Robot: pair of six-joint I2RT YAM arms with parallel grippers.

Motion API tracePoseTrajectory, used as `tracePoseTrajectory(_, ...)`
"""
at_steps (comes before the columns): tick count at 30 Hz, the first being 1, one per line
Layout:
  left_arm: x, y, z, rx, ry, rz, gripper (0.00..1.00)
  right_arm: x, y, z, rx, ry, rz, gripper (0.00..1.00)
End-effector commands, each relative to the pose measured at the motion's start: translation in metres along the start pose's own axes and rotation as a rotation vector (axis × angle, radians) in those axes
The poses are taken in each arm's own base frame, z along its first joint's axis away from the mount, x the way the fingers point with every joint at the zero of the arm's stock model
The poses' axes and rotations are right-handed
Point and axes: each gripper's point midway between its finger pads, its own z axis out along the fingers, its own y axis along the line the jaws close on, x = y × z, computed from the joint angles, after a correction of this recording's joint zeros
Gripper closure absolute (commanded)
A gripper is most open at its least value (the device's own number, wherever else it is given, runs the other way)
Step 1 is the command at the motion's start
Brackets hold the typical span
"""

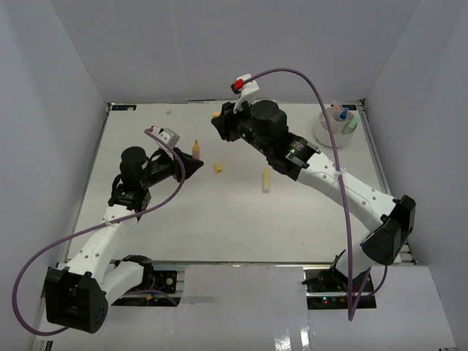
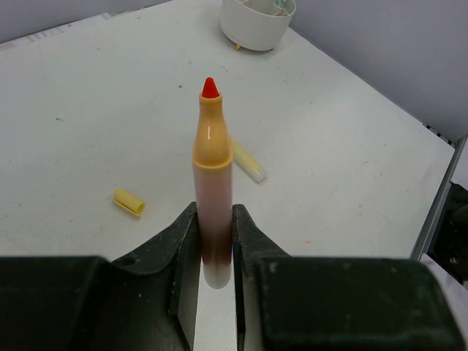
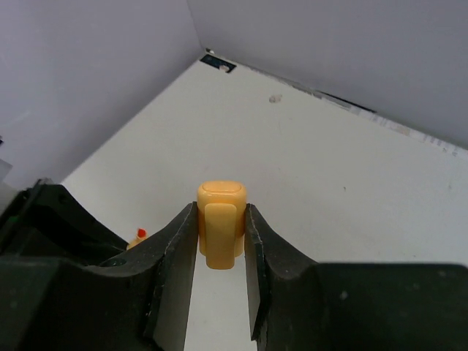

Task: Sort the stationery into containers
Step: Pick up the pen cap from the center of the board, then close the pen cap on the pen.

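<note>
Overhead view above whole table [image 1: 241,219]; close wrist views along own fingers [image 2: 183,248].

Left arm: you have it reaching up and to the right from its base at the near left corner, elbow bent, wrist level. Your left gripper [image 2: 216,241] has its jaws pressed on the lower barrel of an uncapped orange marker [image 2: 213,183], red tip pointing away from the wrist.

Right arm: you have it stretched from the near right corner diagonally toward the far middle. Your right gripper [image 3: 220,238] has its fingers clamped on both sides of an orange cap [image 3: 221,223], clip facing the wrist camera.
</note>
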Motion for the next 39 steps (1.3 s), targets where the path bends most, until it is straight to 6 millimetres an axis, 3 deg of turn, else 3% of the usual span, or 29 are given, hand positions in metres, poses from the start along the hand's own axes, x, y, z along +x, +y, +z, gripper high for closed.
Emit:
tracePoseTrajectory(1,-0.012,-0.009,0.000,0.030,-0.045,0.051,0.73,-0.053,0.022,-0.011,-0.068,-0.213,0.086,0.92)
tracePoseTrajectory(12,-0.017,-0.005,-0.001,-0.013,-0.079,0.045,0.72,-0.043,0.053,-0.001,-0.124,-0.335,0.132,0.92)
tracePoseTrajectory(26,-0.021,-0.008,-0.004,-0.010,-0.092,0.051,0.72,-0.012,0.060,0.021,-0.119,-0.283,0.112,0.92)
tracePoseTrajectory(39,-0.022,-0.007,-0.004,-0.020,-0.097,0.047,0.72,0.002,0.073,0.020,-0.166,-0.235,0.134,0.92)
